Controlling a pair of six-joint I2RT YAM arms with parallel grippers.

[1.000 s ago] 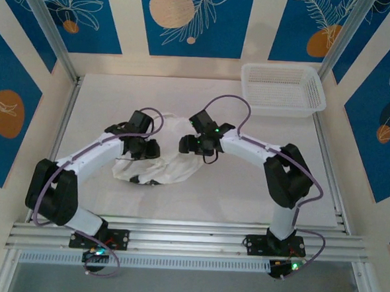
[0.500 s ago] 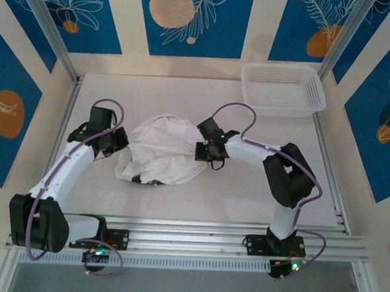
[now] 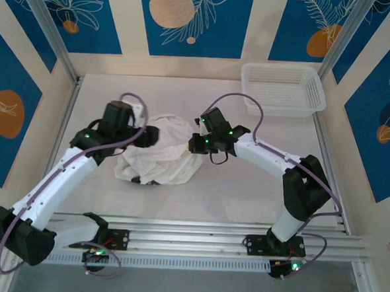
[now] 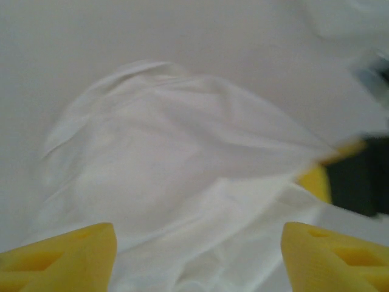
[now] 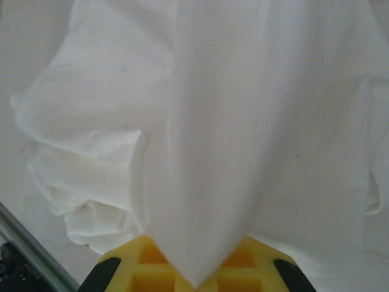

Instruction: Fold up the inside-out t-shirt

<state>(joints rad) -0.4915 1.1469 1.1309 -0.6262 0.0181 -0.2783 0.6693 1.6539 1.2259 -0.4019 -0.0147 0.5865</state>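
The inside-out t-shirt (image 3: 160,156) lies as a crumpled white heap in the middle of the table. My left gripper (image 3: 150,137) hovers over the heap's left side. Its yellow fingers (image 4: 61,261) stand wide apart with wrinkled cloth (image 4: 182,182) below and nothing pinched between them, so the left gripper (image 4: 197,264) is open. My right gripper (image 3: 194,144) sits at the heap's right edge. It is shut on a fold of the shirt (image 5: 200,152), which hangs as a pointed flap out of the right gripper (image 5: 196,277).
A white mesh basket (image 3: 282,89) stands at the back right corner. Bare white table (image 3: 245,189) surrounds the shirt. Metal rails (image 3: 196,235) run along the near edge, and aluminium posts frame the sides.
My left arm swung out left, then came back over the shirt and opened. My right gripper closed on the shirt's right edge and rose slightly.
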